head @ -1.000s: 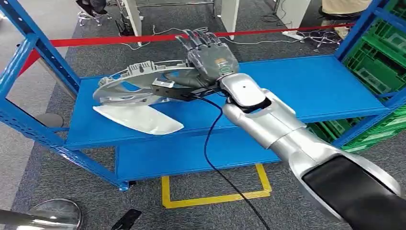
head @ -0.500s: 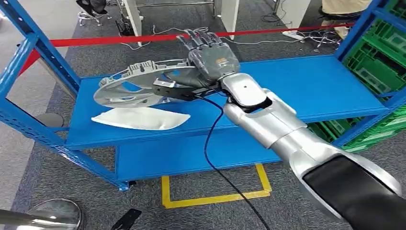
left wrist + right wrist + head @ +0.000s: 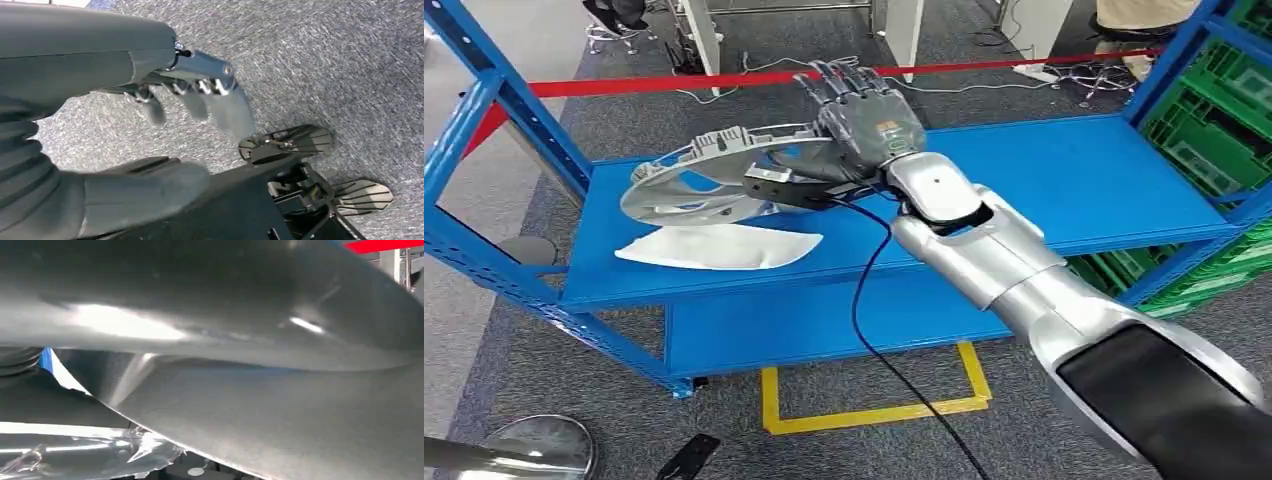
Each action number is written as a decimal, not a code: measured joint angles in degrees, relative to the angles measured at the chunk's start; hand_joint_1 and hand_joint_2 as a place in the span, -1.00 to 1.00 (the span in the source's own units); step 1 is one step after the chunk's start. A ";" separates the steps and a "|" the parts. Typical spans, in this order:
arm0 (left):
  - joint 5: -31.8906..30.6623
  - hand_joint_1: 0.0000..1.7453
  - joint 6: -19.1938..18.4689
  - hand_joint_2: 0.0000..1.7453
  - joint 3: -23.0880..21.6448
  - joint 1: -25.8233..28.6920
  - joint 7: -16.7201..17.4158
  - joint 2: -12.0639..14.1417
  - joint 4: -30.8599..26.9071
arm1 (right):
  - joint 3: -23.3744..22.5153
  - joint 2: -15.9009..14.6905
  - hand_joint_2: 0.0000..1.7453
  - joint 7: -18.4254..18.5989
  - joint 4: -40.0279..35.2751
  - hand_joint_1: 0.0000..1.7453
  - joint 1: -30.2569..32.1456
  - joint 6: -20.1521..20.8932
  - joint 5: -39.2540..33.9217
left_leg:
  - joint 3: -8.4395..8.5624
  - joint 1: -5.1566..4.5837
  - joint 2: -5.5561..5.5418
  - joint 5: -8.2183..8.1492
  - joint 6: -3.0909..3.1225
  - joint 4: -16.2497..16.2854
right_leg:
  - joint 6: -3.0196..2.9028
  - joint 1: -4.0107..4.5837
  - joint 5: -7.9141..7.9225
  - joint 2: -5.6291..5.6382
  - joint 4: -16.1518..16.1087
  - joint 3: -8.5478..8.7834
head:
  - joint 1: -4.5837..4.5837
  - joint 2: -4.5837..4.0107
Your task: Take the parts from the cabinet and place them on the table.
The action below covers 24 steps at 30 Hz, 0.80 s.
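Head view, lower right of the frame: the silver right arm (image 3: pixel 1024 290) runs up toward the centre, a black cable (image 3: pixel 864 300) hanging from the wrist. At upper centre the right hand (image 3: pixel 864 125) grips the rim of a grey metal part (image 3: pixel 694 175), a ribbed, dish-like casting, with the thumb side under it and the fingers reaching over the top. The part hangs tilted just above the blue shelf (image 3: pixel 1074 180) of the cabinet, clear of a white plastic sheet (image 3: pixel 719 247) lying flat on the shelf just below it. Farther back, a red tape (image 3: pixel 674 82) crosses the grey carpet.

Left wrist view, centre: the left hand (image 3: pixel 165 110) hangs over the carpet, fingers spread and holding nothing.

By my judgement the step in hand is the lift-out: the part is gripped and raised but not yet off the cabinet. The next move calls for drawing it back past the blue uprights without tipping it, then turning toward the table.
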 joint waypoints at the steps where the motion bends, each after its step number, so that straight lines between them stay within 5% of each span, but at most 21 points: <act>1: 0.00 1.00 0.00 1.00 0.00 0.00 0.00 0.00 0.00 | 0.00 0.00 -1.00 0.00 0.00 -1.00 0.00 0.00 -0.02 | 0.00 0.00 0.00 0.00 0.00 0.00 | 0.00 0.00 0.00 0.00 0.00 0.00 | 0.00 0.02; 17: 0.13 1.00 0.07 1.00 0.00 0.08 -0.09 0.02 0.00 | 0.00 -0.04 -1.00 0.00 -0.13 -1.00 0.23 0.04 -0.26 | 0.00 0.00 0.00 0.00 0.00 0.00 | 0.00 0.00 0.00 0.00 0.00 0.00 | 0.02 0.02; 18: 0.13 1.00 0.09 -1.00 0.00 0.08 -0.09 0.02 0.00 | 0.00 -0.04 -1.00 0.00 -0.13 -1.00 0.23 0.04 -0.28 | 0.00 0.00 0.00 0.00 0.00 0.00 | 0.00 0.00 0.00 0.00 0.00 0.00 | 0.00 0.00; 23: 0.13 1.00 0.18 -1.00 0.00 0.09 -0.09 0.02 0.00 | 0.00 -0.04 -1.00 0.00 -0.13 -1.00 0.27 0.04 -0.35 | 0.00 0.00 0.00 0.00 0.00 0.00 | 0.00 0.00 0.00 0.00 0.00 0.00 | 0.00 0.02; 24: 0.15 0.94 0.18 1.00 0.00 0.09 -0.09 0.02 -0.02 | 0.00 -0.04 -1.00 0.00 -0.13 -1.00 0.27 0.04 -0.35 | 0.00 0.00 0.00 0.00 0.00 0.00 | 0.00 0.00 0.00 0.00 0.00 0.00 | 0.00 0.02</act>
